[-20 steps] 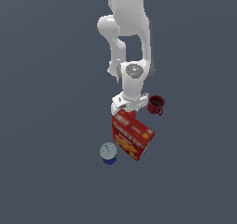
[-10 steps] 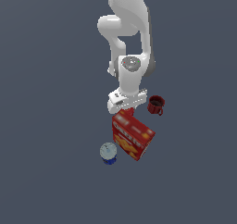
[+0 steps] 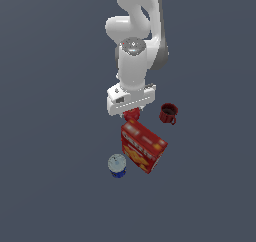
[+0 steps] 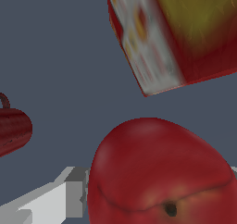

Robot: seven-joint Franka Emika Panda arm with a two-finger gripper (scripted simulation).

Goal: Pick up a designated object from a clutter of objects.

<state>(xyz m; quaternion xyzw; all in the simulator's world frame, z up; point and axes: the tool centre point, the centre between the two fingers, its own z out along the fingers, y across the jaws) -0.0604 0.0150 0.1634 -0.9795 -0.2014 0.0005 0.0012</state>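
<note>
— Where's the apple (image 4: pixel 159 172)?
— Between my gripper (image 3: pixel 131 112) fingers (image 4: pixel 69 193), just beyond the box (image 3: pixel 143 146), mug (image 3: pixel 168 113) beside it.
— Clamped?
— I cannot tell; one finger flanks it.

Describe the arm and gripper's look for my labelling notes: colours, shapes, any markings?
The arm is glossy white with rounded, bulbous links and a grey circular joint cap. The gripper has a boxy white body bearing small dark marks. No cables show.

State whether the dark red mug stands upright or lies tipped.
Upright: in the exterior view the dark red mug shows its open rim facing up.
</note>
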